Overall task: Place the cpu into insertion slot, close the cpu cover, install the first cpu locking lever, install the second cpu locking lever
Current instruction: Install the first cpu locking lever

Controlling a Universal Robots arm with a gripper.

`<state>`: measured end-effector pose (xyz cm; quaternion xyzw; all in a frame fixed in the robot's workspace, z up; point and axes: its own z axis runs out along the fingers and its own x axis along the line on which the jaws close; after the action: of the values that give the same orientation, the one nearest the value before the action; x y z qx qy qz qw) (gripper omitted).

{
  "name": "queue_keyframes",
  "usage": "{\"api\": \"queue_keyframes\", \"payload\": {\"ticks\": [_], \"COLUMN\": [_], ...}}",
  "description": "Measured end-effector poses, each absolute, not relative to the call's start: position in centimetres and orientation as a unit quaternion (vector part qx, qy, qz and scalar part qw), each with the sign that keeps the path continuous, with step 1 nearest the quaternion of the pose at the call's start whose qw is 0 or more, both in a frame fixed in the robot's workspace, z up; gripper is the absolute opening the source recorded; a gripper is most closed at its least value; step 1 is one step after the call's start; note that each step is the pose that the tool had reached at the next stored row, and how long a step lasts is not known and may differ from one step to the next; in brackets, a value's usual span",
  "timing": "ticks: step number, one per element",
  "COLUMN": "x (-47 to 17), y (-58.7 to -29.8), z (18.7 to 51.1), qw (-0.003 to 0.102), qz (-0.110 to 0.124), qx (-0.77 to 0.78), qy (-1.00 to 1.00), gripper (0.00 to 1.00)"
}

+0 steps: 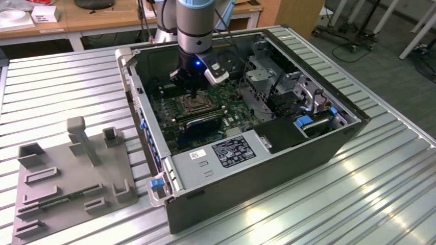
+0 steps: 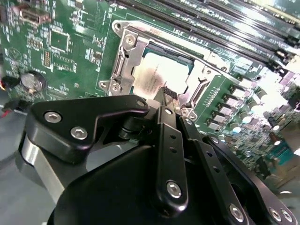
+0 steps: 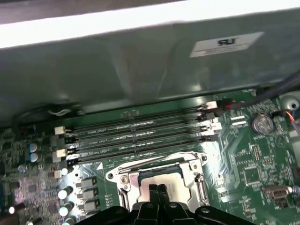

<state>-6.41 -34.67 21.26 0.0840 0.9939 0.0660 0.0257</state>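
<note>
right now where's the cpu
In both wrist views the cpu lies in the motherboard socket under the cpu cover, right below the gripper.

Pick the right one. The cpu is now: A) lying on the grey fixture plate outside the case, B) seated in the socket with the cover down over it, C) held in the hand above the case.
B: in the second wrist view the cpu lies in the socket with the cpu cover framing it, the hand just above.
</note>
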Motion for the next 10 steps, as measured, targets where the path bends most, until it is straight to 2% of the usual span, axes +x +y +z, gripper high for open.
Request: {"api": "queue_keyframes", "payload": {"ticks": [10], "x": [-6.42], "y": [-34.68], "z": [21.19], "qw": [0.014], "qz": [0.051], "qx": [0.039], "qy": [0.998], "gripper": [0.11]}}
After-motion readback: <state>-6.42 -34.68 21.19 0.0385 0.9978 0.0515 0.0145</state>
